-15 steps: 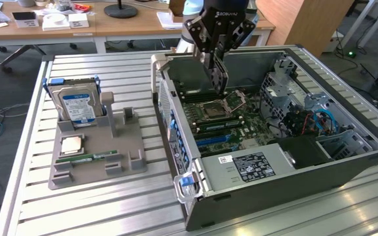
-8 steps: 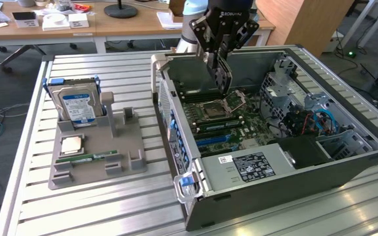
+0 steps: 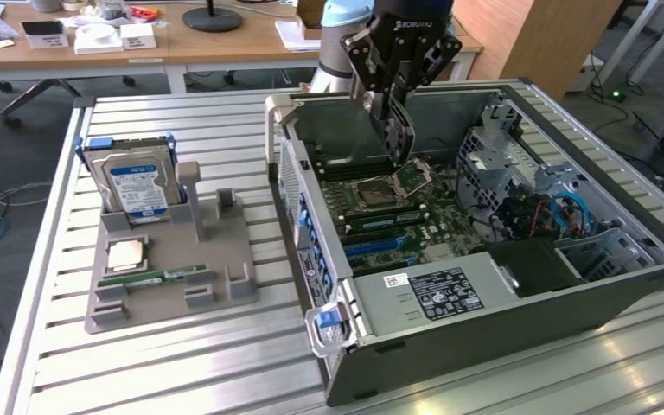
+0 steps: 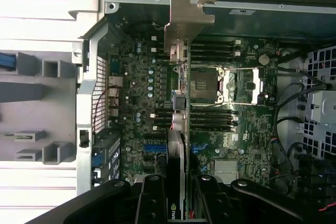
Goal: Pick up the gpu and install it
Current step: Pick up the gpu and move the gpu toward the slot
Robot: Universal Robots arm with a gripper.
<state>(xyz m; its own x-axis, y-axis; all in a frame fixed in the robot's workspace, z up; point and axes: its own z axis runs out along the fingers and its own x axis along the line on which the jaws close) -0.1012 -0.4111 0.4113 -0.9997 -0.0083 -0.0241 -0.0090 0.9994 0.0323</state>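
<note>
My gripper is shut on the gpu, a thin dark card that hangs edge-down over the open computer case. The card is above the motherboard, near the open CPU socket, and does not touch the board. In the wrist view the gpu runs edge-on between the black fingers. Its silver bracket points towards the case's back wall. Blue slots lie on the motherboard beside the card's line.
A grey holder at the exterior view's left carries a hard drive with a blue label, a CPU chip and a green RAM stick. Inside the case are a drive cage with blue cables and a power supply.
</note>
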